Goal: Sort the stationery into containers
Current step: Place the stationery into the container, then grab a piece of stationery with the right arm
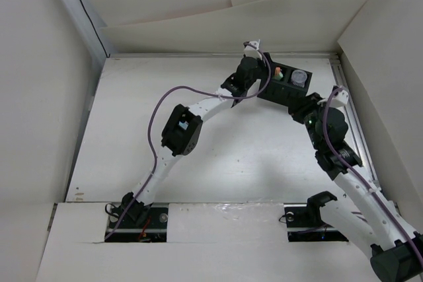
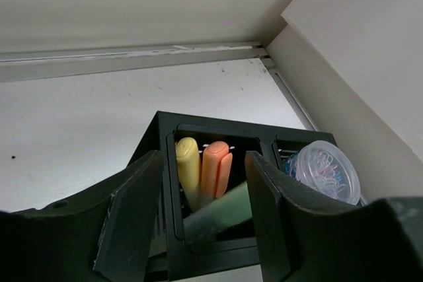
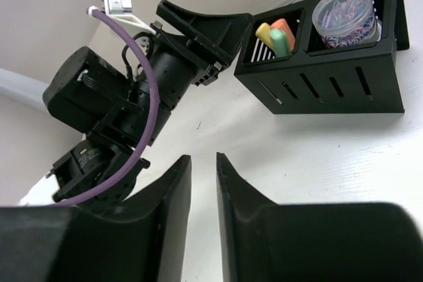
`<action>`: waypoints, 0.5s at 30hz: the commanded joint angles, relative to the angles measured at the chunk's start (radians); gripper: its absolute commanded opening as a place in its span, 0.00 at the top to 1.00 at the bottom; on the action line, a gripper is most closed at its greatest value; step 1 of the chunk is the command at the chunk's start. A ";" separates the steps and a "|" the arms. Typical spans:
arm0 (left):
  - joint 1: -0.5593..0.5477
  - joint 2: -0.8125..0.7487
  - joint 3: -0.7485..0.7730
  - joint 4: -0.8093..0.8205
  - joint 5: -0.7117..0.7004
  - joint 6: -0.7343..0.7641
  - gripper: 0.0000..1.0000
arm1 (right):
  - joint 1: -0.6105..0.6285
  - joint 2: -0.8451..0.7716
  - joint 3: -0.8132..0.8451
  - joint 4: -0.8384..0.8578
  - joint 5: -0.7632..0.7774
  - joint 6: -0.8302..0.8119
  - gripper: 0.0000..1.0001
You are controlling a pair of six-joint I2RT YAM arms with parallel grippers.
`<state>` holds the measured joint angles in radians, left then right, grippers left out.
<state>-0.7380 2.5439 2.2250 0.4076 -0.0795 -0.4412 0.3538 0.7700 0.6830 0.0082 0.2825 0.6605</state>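
Judged well advanced: found in the black box (image 1: pixel 281 94), toward 1 o'clock on the table (image 1: pixel 218 163), a yellow marker (image 2: pixel 187 166), an orange marker (image 2: pixel 213 163) and a mint green marker (image 2: pixel 221 211) leaning together in one compartment, with a round clear tub (image 2: pixel 325 171) of coloured bits in the other. Found the left gripper (image 2: pixel 203 158) spread wide astride the marker compartment, gripping nothing, and the right gripper (image 3: pixel 203 163) at 5 o'clock of the box, fingers all but together and empty. Saw no light blue marker and no second roll anywhere; counted both as outstanding or hidden.
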 commanded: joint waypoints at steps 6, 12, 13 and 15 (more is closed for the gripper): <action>0.002 -0.256 -0.135 0.075 0.011 0.015 0.52 | -0.006 0.018 0.003 0.062 -0.042 -0.019 0.62; 0.017 -0.562 -0.468 0.106 0.001 -0.043 0.66 | -0.006 0.158 0.067 0.062 -0.192 -0.058 1.00; 0.035 -0.604 -0.526 0.106 0.010 -0.057 0.68 | 0.008 0.175 0.067 0.062 -0.207 -0.068 1.00; 0.077 -0.738 -0.731 0.131 0.044 -0.108 0.68 | 0.037 0.216 0.102 0.072 -0.270 -0.096 1.00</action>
<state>-0.7174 1.9865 1.6680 0.4511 -0.0608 -0.4862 0.3614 0.9588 0.7101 0.0265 0.1188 0.6106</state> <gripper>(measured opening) 0.326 0.009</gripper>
